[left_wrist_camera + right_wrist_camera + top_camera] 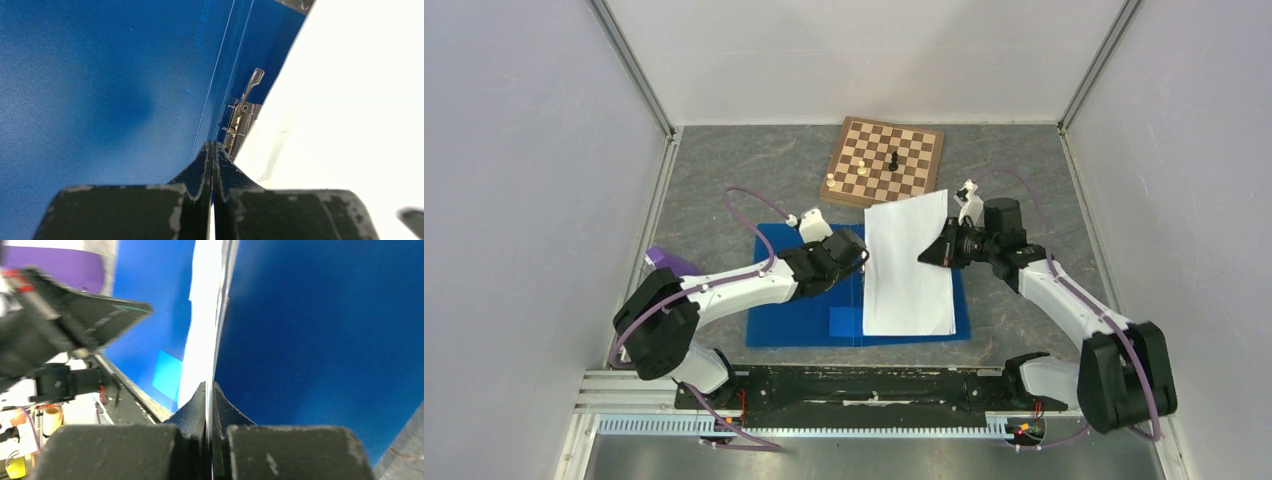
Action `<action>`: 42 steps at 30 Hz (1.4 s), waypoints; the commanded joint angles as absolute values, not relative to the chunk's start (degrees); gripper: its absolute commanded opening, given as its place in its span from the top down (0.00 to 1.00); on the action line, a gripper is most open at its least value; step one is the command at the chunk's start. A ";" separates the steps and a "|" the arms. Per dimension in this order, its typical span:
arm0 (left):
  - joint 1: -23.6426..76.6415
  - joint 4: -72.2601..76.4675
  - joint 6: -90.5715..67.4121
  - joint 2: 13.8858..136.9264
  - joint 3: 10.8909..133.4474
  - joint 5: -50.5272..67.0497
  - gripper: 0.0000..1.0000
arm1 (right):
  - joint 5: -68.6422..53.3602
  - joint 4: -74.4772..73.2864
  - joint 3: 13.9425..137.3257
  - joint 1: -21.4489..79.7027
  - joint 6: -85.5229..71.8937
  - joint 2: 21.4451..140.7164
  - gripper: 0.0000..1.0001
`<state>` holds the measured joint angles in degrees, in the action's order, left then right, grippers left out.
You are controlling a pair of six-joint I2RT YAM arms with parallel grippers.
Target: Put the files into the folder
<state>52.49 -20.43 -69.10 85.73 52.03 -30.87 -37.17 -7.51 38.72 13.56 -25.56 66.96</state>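
Observation:
The blue folder (804, 310) lies open flat in the middle of the table. The files (909, 265), a thin stack of white sheets, are held up above its right half, their far end reaching past the folder towards the chessboard. My right gripper (929, 255) is shut on the files' right edge; in the right wrist view the white sheets (202, 315) run edge-on between its fingers (210, 386), over the blue folder (325, 340). My left gripper (861, 255) is shut at the spine. Its tips (212, 145) sit just short of the metal clip (244, 110), beside the files (350, 125).
A wooden chessboard (886, 160) with a few pieces stands behind the folder. A purple object (669, 262) lies at the left by the left arm. A light blue patch (845, 321) marks the folder's near edge. White walls close in the table on three sides.

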 commanded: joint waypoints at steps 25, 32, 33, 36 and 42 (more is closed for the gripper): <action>52.47 -14.50 -67.49 94.61 52.29 -25.40 0.98 | -20.12 -4.86 33.91 13.88 -14.04 79.68 1.00; 52.47 -14.07 -67.56 96.30 52.55 -24.53 0.98 | -21.91 -2.04 33.09 14.47 -14.27 80.01 1.00; 52.47 -14.06 -67.56 96.67 52.68 -24.35 0.98 | -22.07 -1.77 33.05 14.65 -14.12 80.17 1.00; 52.40 -13.93 -67.51 97.45 53.05 -23.95 0.98 | -22.48 -1.61 33.22 15.28 -13.46 80.63 1.00; 52.42 -13.89 -67.44 98.09 53.44 -23.73 0.98 | -22.17 -2.28 33.74 16.23 -12.37 81.34 1.00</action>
